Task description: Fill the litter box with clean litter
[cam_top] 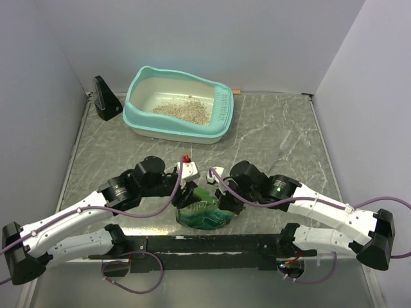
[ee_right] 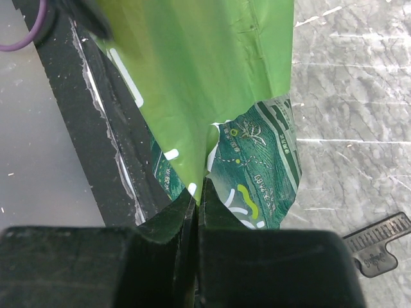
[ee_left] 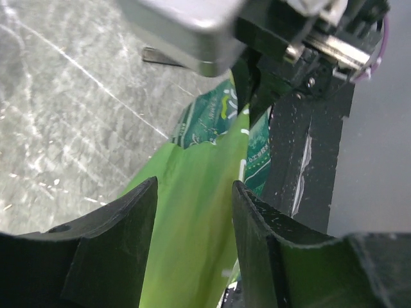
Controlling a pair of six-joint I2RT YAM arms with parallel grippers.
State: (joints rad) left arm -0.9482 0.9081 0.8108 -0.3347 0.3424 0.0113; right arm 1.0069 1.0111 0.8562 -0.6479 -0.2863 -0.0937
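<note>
The litter box (cam_top: 142,119), turquoise-rimmed and cream inside, stands at the back of the table. A patch of beige clean litter (cam_top: 184,110) lies on its floor. A green printed pouch (cam_top: 204,216) sits between both arms near the front edge. My right gripper (ee_right: 200,186) is shut on a folded edge of the pouch (ee_right: 212,70). My left gripper (ee_left: 194,192) is open, its fingers (ee_left: 131,224) standing either side of the pouch's light green face (ee_left: 192,212). The right gripper (ee_left: 247,102) shows in the left wrist view, pinching the pouch's top.
A black wedge-shaped holder (cam_top: 106,97) stands at the back left by the wall. A black bar (cam_top: 212,244) runs along the near edge under the pouch. A small flat black tag (ee_right: 380,244) lies on the marbled table. Grey walls close in both sides.
</note>
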